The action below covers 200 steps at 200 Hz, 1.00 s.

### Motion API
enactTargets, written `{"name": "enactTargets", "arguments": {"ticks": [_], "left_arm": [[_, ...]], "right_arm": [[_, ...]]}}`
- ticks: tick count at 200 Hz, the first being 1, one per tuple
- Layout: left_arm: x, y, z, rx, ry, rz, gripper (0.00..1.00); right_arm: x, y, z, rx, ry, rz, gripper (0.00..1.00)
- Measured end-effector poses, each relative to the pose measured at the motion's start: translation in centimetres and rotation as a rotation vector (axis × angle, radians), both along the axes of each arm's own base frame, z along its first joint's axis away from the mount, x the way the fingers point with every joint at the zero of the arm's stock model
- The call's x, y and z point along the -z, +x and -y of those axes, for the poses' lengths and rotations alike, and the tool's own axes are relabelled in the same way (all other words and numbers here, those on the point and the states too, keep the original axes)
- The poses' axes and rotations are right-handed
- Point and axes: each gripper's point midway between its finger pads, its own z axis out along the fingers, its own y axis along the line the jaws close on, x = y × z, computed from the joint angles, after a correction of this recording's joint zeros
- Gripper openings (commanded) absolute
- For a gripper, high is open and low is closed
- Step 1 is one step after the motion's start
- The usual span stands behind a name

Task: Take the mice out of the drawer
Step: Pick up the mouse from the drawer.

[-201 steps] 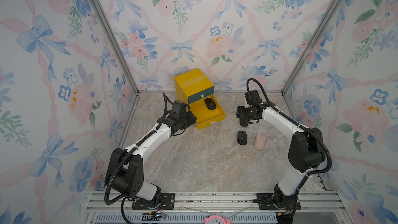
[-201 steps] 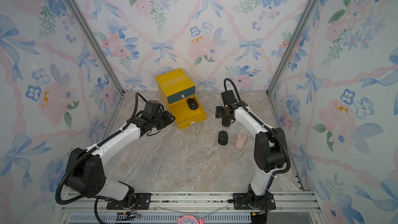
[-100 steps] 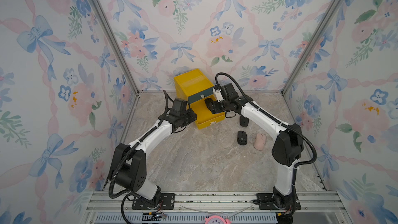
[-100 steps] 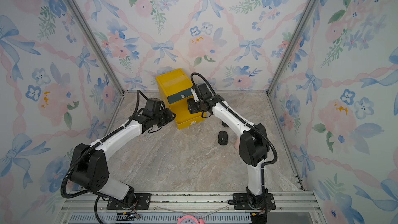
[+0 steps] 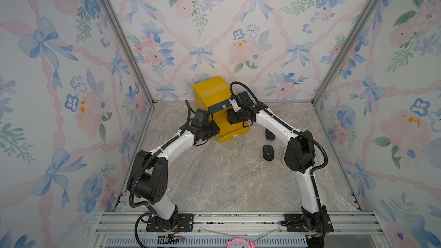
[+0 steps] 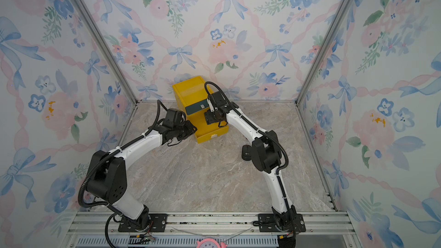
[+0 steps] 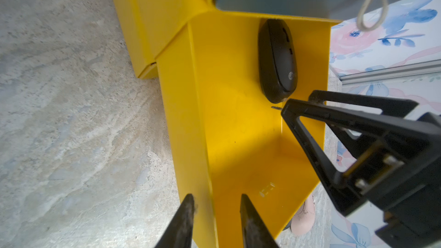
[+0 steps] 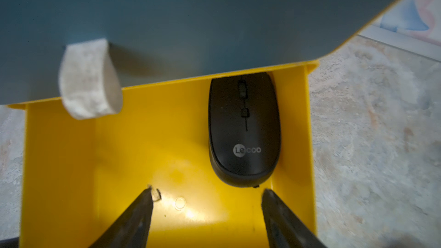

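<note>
Marble-look tabletop (image 5: pixel 214 182) inside floral walls (image 5: pixel 214 32); left claw (image 7: pixel 216 196) straddles drawer wall (image 7: pixel 185 115), right claw (image 8: pixel 207 189) gapes before mouse (image 8: pixel 243 127).

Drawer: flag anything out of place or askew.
One mouse lies at the back of the drawer, close to a side wall, nose by the teal panel. The yellow cabinet sits skewed to the back wall. No damage shows.

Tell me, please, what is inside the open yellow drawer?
One black mouse lies on the drawer floor, close beside a side wall, its front end just under the cabinet front. The rest of the visible floor is bare. The part still inside the cabinet is hidden.
</note>
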Motion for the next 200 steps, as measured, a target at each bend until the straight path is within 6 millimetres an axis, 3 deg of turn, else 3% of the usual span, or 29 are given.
{"name": "enactTargets", "arguments": {"ticks": [37,71,87,133,161,200], "left_arm": [[1.5,0.1,0.0,-0.005,0.009,-0.035,0.32],[1.6,0.1,0.0,-0.007,0.007,-0.040,0.32],[1.7,0.1,0.0,-0.012,0.005,-0.044,0.31],[1.7,0.1,-0.1,-0.020,-0.002,-0.048,0.30],[1.7,0.2,-0.2,-0.023,-0.002,-0.049,0.30],[1.7,0.2,-0.4,-0.027,-0.002,-0.049,0.30]], "right_arm": [[0.6,1.2,-0.1,0.012,-0.027,0.020,0.79],[2.4,1.8,-0.2,0.011,-0.056,0.005,0.79],[2.3,2.0,-0.4,0.007,-0.057,0.014,0.78],[2.2,1.3,-1.9,-0.046,-0.034,0.018,0.74],[1.8,-0.2,-3.5,-0.094,0.004,0.015,0.73],[0.6,-0.5,-3.0,-0.058,0.007,0.030,0.76]]}}
